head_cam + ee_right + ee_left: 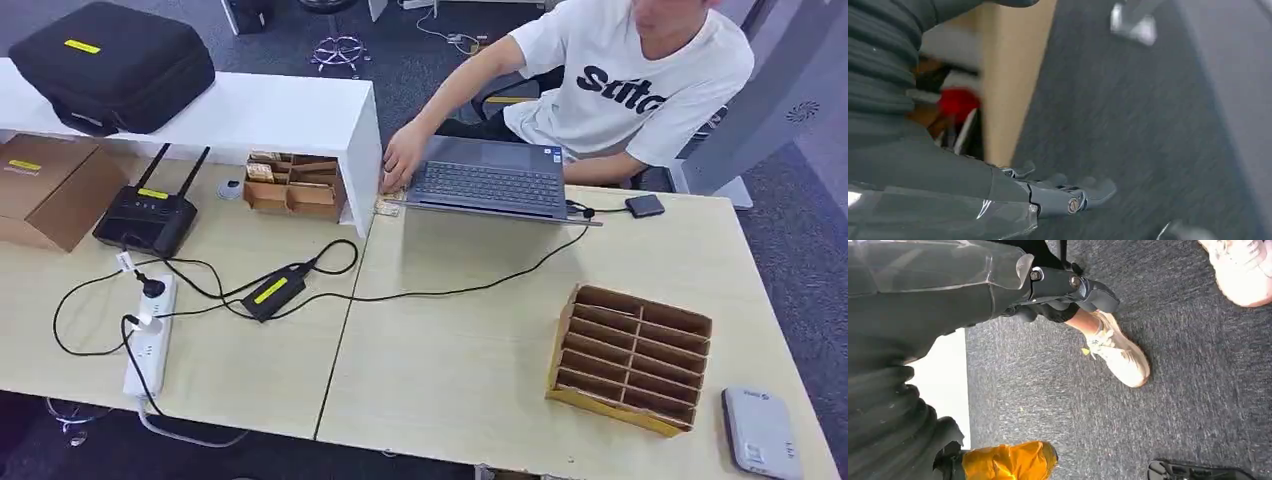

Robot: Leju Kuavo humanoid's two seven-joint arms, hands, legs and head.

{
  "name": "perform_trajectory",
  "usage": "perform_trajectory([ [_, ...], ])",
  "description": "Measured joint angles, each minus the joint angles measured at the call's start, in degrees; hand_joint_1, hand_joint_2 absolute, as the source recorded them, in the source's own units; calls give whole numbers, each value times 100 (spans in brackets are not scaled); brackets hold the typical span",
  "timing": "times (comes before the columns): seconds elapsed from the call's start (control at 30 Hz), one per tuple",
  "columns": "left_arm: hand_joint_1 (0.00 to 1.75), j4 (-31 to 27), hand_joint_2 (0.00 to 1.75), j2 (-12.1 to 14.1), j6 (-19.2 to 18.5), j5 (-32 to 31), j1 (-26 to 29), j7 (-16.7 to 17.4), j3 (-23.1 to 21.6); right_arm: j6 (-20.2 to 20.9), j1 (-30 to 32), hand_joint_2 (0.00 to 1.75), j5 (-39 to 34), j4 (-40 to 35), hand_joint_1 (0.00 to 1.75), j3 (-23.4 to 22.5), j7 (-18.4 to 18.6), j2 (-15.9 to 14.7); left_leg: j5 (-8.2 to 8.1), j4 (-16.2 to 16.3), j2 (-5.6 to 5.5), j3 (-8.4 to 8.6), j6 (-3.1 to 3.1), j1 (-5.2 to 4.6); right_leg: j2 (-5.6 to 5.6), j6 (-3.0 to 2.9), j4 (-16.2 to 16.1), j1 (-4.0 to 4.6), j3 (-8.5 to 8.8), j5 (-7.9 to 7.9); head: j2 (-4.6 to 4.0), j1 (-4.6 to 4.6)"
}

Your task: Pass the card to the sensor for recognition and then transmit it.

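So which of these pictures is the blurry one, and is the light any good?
The right wrist view is smeared across the floor, though the robot hand is mostly sharp; the left wrist view is sharp, down to the carpet weave and a person's shoe; the head view is evenly lit, with soft shadows under the white shelf.

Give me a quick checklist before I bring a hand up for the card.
1. Left hand empty: ok, hanging over carpet.
2. Right hand empty: ok, fingers apart, below the table.
3. Card located: ok, on the table by the person's fingers.
4. Sensor reachable: ok, at the near right table corner.
5. Sorter clear of sensor: ok, apart.
6. Workspace free: not ok, a person's hand is by the laptop.
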Motion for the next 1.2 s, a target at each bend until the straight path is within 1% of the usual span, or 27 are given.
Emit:
perform_trajectory([
  [0.03, 0, 0, 175, 0, 2, -4, 0, 5, 7, -210, 57, 175, 128, 111, 0, 0, 26, 71, 0, -1, 0, 0, 0, 1, 0, 0, 0, 1, 0, 0, 0, -2],
  [0.13, 0, 0, 175, -9, 7, -37, -4, 46, 22, -603, 166, 175, 447, 412, 0, 7, 201, 296, -2, -3, 9, 3, -4, 5, 7, -3, 1, 5, 1, -2, 0, 0],
  [0.2, 0, 0, 175, -22, 17, -52, -10, 72, 57, -947, 211, 175, 732, 599, 0, 80, 297, 472, -1, -3, 11, 5, -4, 4, 8, -4, 2, 4, 1, -2, 0, -2],
  [0.27, 0, 0, 175, -28, 20, -68, -11, 107, 77, -1173, 246, 175, 965, 722, 0, 175, 385, 619, -1, -3, 12, 6, -5, 5, 8, -4, 2, 4, 1, -2, 0, 0],
  [0.33, 0, 0, 175, -39, 20, -81, -12, 112, 92, -1283, 265, 175, 1105, 818, 0, 269, 461, 737, -1, -3, 14, 6, -5, 4, 11, -4, 2, 4, 1, -2, 0, 0],
  [0.4, 0, 0, 175, -42, 20, -85, -16, 116, 94, -1311, 277, 175, 1179, 890, 0, 360, 511, 831, -1, -3, 14, 7, -5, 3, 11, -4, 1, 3, 2, -2, 0, 0],
  [0.47, 0, 0, 175, -44, 20, -103, -16, 125, 96, -1234, 291, 175, 1175, 925, 0, 398, 479, 885, -1, -3, 14, 7, -4, 0, 11, -3, 1, 1, 3, -1, 0, -2],
  [0.63, 0, 0, 175, -42, 20, -164, -19, 127, 103, -1145, 293, 175, 1096, 939, 0, 404, 310, 884, -1, -3, 15, 8, -4, -1, 11, -2, -1, -1, 4, 0, 0, 0],
  [0.77, 0, 0, 175, -42, 20, -199, -20, 127, 105, -1138, 289, 175, 1098, 936, 0, 404, 264, 855, -1, -2, 15, 8, -3, -2, 11, -2, -1, -3, 4, 0, 0, 0],
  [1.03, 0, 0, 175, -59, 20, -295, -26, 114, 105, -1178, 304, 175, 1275, 939, 0, 404, 400, 842, -2, -3, 16, 11, -4, -1, 12, -2, 0, -2, 4, -1, 0, -2],
  [1.2, 0, 0, 175, -111, 63, -380, -44, 63, 105, -1243, 392, 175, 1655, 939, 0, 435, 483, 846, -2, -3, 15, 11, -3, -2, 12, -2, -1, -2, 4, -1, 0, -2],
])
